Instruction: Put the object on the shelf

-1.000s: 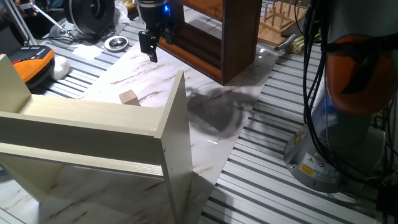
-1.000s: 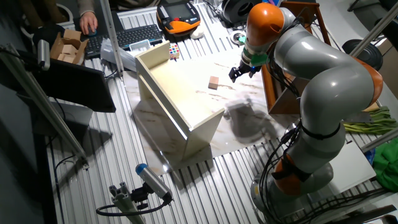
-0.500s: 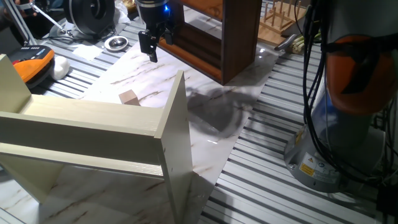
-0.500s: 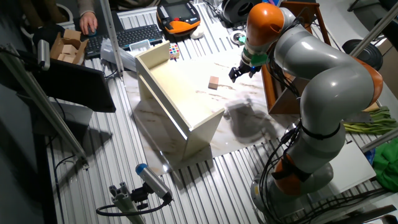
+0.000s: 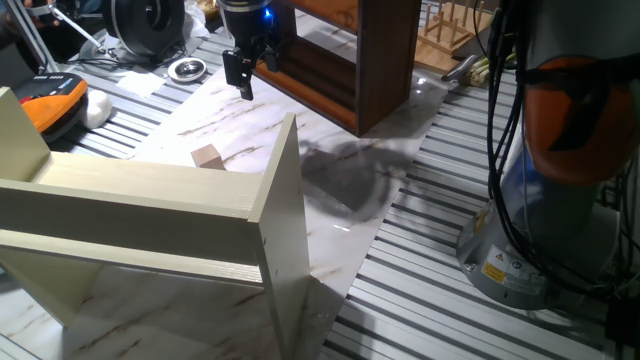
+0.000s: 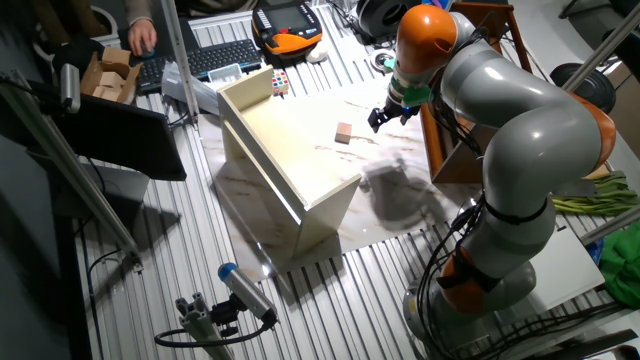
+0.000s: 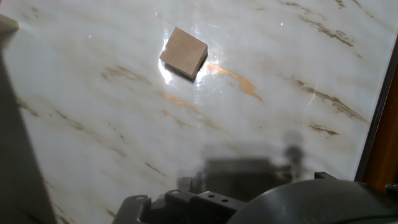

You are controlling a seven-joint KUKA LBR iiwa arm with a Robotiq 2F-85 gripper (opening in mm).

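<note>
Now, starting from your left in the fixed view taken low beside the pale unit, you see an orange-and-black pendant point(image 5: 52, 100) with a white rounded lump point(image 5: 97, 107) just beside it on the ribbed surface. In front of them stands the cream shelf unit point(image 5: 150, 200); its boards hold nothing you can see. Just past its top edge the wooden cube point(image 5: 207, 156) sits flat on the marbled counter point(image 5: 330, 190), touching nothing else. Further right and higher, the end effector point(image 5: 242, 78) hangs above the counter, well apart from the cube, its dark fingers pointing down; you cannot tell from this side whether they stand apart or together, and nothing is between them. Behind and right of it is the dark brown shelf point(image 5: 350, 60), open-fronted, and the part of its interior you can see is bare. At the far right stands the arm's grey base point(image 5: 540, 230).

In the hand view the cube point(image 7: 183, 52) lies up and left of centre on the glossy counter point(image 7: 280, 106), alone, with the shelf's dark edge point(image 7: 382, 124) along the right border
</note>
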